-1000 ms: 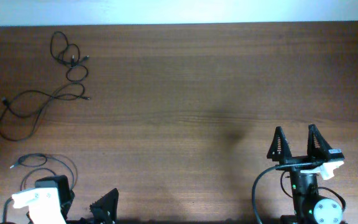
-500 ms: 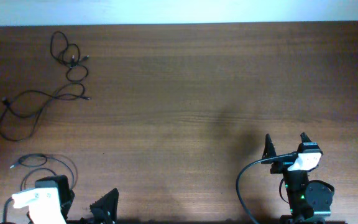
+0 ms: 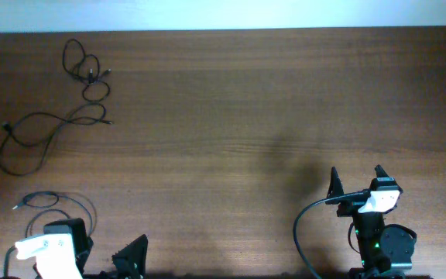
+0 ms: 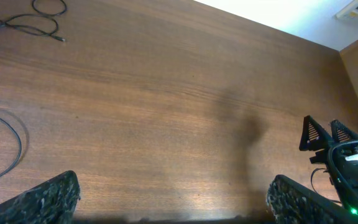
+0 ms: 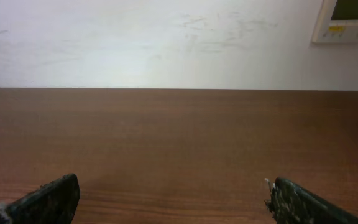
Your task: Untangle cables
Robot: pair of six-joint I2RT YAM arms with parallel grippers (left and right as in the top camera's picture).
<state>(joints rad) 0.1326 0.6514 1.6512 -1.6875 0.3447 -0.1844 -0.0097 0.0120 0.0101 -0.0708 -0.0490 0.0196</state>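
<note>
Untangling apparently far from finished. At the far left corner of the brown wooden table [image 3: 231, 101], two thin black cables with small plug ends: a coil of small loops [image 3: 89, 74] and a longer sweeping loop [image 3: 29, 136], seemingly crossing or touching where they meet, too fine to call separated. Near the front left edge, a third thin black cable [image 3: 56, 203] in a loose loop, apart from the other two, just beside the left arm's base.

Left to do, in all likelihood: parting the far pair and laying each out alone.

Left gripper [image 4: 174, 182] high at the front left, jaws spread wide, grasping nothing. Right gripper [image 3: 356, 172] at the front right, well apart from every cable, jaws likewise released and empty.

Between grippers and cables, only bare wood; nothing in the way, though a long reach for the right arm. Behind the table, a white wall [image 5: 166, 43] with a small wall-mounted control panel [image 5: 347, 18]. Thick black cable [image 3: 296, 232] trailing from the right arm, no part of the job.
</note>
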